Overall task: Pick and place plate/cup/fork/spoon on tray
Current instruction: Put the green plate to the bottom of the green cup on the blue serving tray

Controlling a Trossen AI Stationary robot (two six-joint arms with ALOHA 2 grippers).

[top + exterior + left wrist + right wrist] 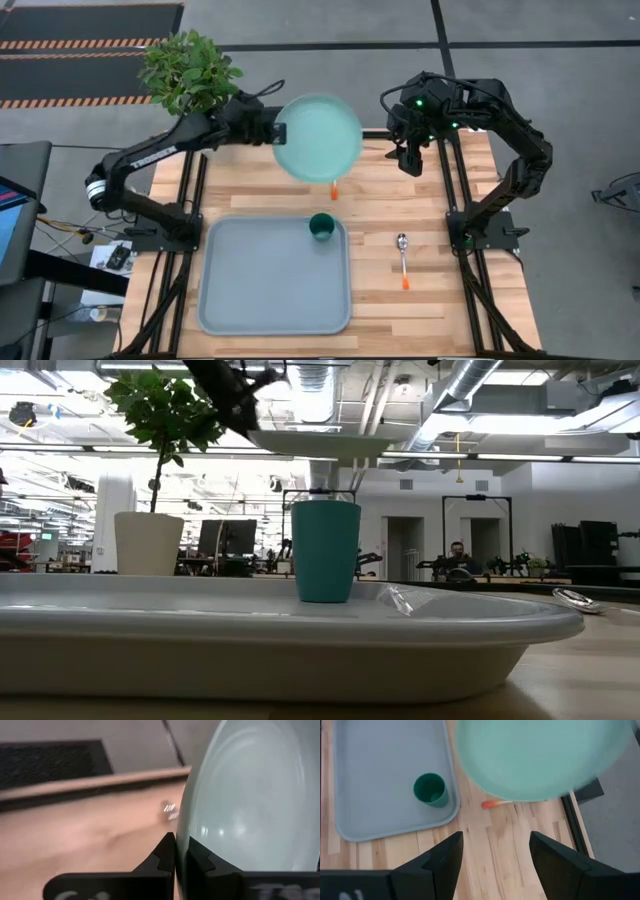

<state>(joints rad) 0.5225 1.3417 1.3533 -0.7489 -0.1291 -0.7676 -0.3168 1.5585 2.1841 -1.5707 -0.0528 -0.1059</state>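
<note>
The left gripper [276,131] is closed on the rim of the plate [318,137] and holds it in the air above the far part of the table [430,300], beyond the tray [255,300]. In the left wrist view the two fingers [167,857] pinch the thin edge of the plate between them, so all the weight hangs from one small place on the rim. The plate looks stiff and smooth, probably light plastic, though the material cannot be told for sure; held at one edge only, it may turn or slip in the jaws if the arm moves fast. A slow, level carry seems wise, and the free area of the tray beside the cup [321,227] looks large enough for it. The cup stands upright in the tray, in the corner that is far and toward the right arm. The fork [334,189] is mostly hidden under the plate; only its orange tip shows on the wood. The spoon [402,259] lies on the table beside the tray, on the right arm's side. The right gripper [412,160] hangs above the far right part of the table with its fingers wide apart and holds nothing.
</note>
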